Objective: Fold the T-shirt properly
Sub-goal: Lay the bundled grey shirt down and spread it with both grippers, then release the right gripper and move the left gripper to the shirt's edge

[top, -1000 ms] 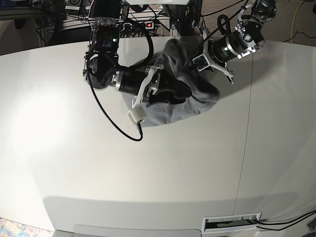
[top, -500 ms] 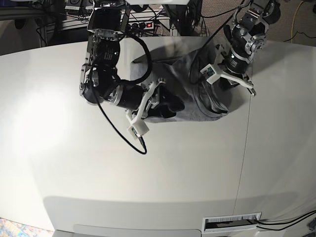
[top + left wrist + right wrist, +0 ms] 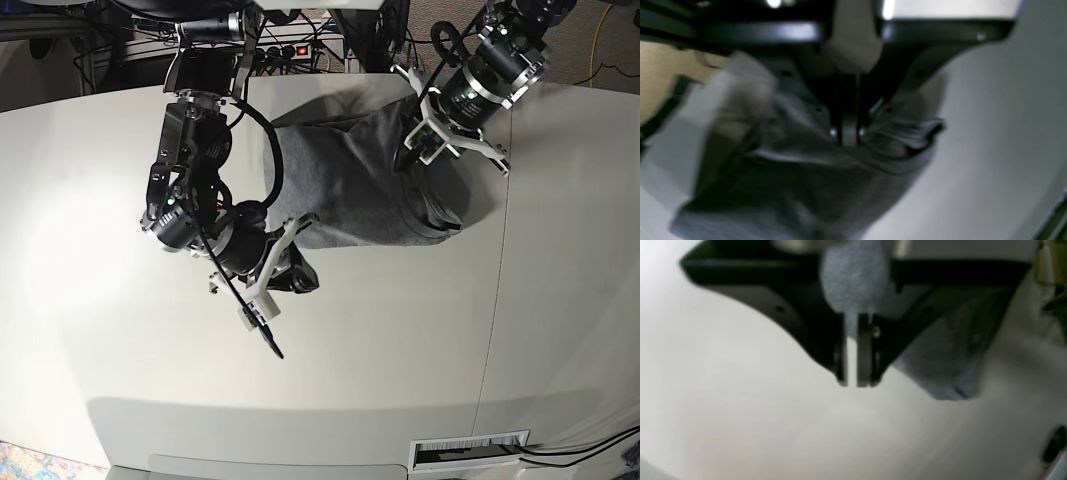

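The grey T-shirt (image 3: 350,180) lies partly spread on the white table (image 3: 380,350), bunched at its right side. My left gripper (image 3: 420,152) is at the shirt's right part. In the left wrist view the left gripper (image 3: 848,133) is shut on a fold of the T-shirt (image 3: 806,186). My right gripper (image 3: 300,272) is at the shirt's front left corner. In the right wrist view the right gripper (image 3: 851,373) has its jaws almost together, with bare table between their tips and the T-shirt (image 3: 940,366) lying beyond.
Cables and a power strip (image 3: 300,48) sit behind the table's back edge. A table seam (image 3: 495,300) runs front to back on the right. A slotted panel (image 3: 470,452) lies at the front edge. A black cable (image 3: 255,320) hangs from the right arm.
My right gripper has moved toward the table's front. My left gripper has moved back and up. The shirt is now flatter and wider.
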